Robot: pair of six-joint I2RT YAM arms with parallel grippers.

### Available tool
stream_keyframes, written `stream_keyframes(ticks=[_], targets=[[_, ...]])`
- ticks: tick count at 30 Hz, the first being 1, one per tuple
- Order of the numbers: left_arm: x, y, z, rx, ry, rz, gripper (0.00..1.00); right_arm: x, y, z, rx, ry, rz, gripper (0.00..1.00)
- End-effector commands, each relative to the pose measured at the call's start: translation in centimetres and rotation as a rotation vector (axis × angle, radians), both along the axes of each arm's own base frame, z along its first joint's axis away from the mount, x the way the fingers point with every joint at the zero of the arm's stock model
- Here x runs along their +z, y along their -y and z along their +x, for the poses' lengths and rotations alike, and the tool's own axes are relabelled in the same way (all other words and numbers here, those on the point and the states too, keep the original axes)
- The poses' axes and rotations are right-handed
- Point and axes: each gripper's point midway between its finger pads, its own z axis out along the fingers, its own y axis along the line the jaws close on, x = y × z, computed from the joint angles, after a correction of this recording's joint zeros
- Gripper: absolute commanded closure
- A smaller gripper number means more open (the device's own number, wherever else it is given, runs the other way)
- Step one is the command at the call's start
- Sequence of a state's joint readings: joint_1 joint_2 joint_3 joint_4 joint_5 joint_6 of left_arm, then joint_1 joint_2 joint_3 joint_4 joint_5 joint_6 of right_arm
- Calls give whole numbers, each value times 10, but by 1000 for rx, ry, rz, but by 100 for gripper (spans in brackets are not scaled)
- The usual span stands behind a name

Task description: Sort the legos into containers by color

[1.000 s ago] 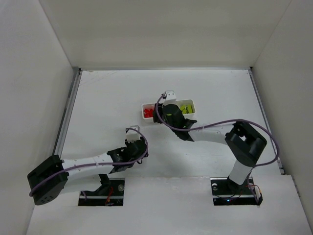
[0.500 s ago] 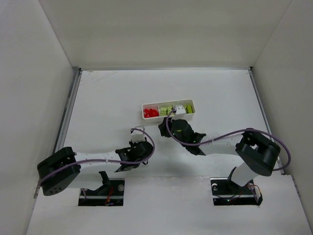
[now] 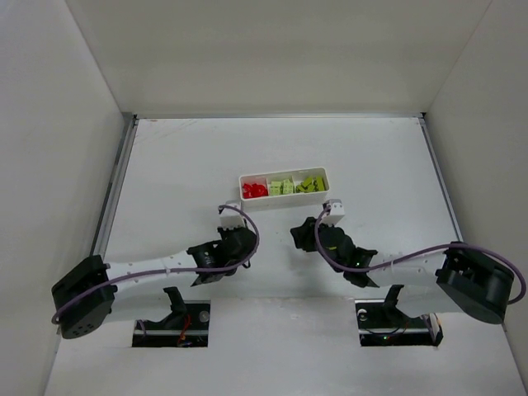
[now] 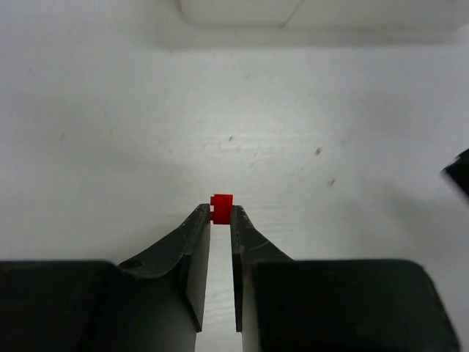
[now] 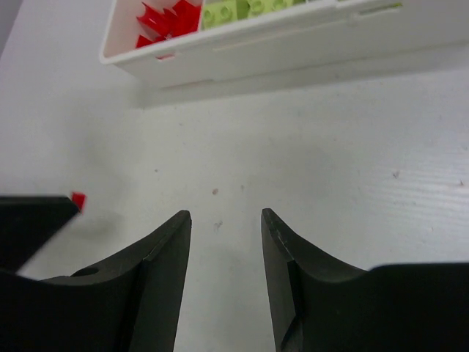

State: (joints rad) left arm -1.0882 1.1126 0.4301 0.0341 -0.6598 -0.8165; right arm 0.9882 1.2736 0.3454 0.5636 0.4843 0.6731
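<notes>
The white tray (image 3: pixel 285 197) lies at the table's middle. Its left compartment holds red legos (image 3: pixel 254 190); the middle and right ones hold yellow-green legos (image 3: pixel 299 185). My left gripper (image 3: pixel 238 240) is shut on one red lego (image 4: pixel 221 206), pinched at the fingertips just above the table, short of the tray (image 4: pixel 315 13). My right gripper (image 3: pixel 302 234) is open and empty (image 5: pixel 226 216) over bare table in front of the tray (image 5: pixel 293 45). The right wrist view shows the red legos (image 5: pixel 168 18), the green legos (image 5: pixel 242 9) and the held red lego (image 5: pixel 78 199).
White walls enclose the table on the left, back and right. The left gripper's dark finger (image 5: pixel 33 220) shows at the left edge of the right wrist view, close beside my right gripper. Small dark specks (image 4: pixel 318 151) mark the tabletop.
My right gripper has drawn back from over the tray toward the near side and now hangs low in front of it. The left gripper has shifted slightly toward the tray.
</notes>
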Motion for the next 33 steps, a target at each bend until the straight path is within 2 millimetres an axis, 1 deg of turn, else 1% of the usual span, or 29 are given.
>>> stream_keyframes(ticks=[1,4,7,9,12,13,15,16,18,20,24,27,29,30,31,32,33], targets=[[52,15,32,9,116,-57,90,-4,7,-6,-58,-21,52,51],[69,24,61,10,151,-63,90,-12,10,-15,-66,-43,16,51],[80,28,96,29,169,-80,90,-15,11,-20,-67,-42,1,51],[82,27,123,58,177,-89,89,-18,13,-21,-69,-46,-7,51],[78,31,151,68,163,-90,88,-20,14,-26,-71,-57,18,51],[72,33,160,69,149,-76,87,-20,15,-27,-70,-56,19,51],[64,34,172,74,132,-55,82,-20,18,-28,-74,-57,26,51],[62,34,175,74,128,-52,78,-18,17,-30,-70,-54,35,51],[64,36,178,68,128,-54,68,-18,17,-33,-68,-56,45,51],[73,35,175,69,150,-61,59,-17,17,-32,-70,-52,41,51],[91,26,162,68,180,-74,44,-16,18,-32,-76,-44,38,50],[98,11,145,78,199,-83,37,-11,18,-32,-72,-33,40,50],[96,-4,131,90,199,-85,34,-5,20,-32,-76,-29,54,49],[95,-11,124,96,196,-86,30,-4,20,-32,-76,-27,57,48],[92,-19,116,105,191,-89,25,-3,21,-33,-74,-26,53,46],[90,-26,109,109,186,-96,0,-2,23,-33,-77,-24,50,45],[87,-32,101,115,181,-101,0,-1,24,-33,-80,-26,47,43]])
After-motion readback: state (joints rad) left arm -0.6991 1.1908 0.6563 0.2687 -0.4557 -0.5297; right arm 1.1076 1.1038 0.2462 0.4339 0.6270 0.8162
